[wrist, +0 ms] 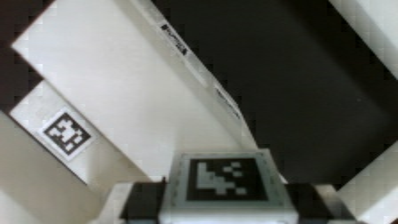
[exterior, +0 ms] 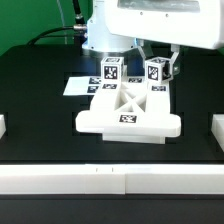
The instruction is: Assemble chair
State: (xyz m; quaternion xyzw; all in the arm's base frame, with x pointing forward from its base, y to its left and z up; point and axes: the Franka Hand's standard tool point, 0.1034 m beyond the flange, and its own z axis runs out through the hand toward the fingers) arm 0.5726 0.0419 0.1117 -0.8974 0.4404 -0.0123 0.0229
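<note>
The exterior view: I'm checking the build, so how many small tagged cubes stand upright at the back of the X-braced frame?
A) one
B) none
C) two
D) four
C: two tagged cubes stand at the rear of the X-braced frame, the left cube free and the right cube between the jaws of the gripper.
</note>
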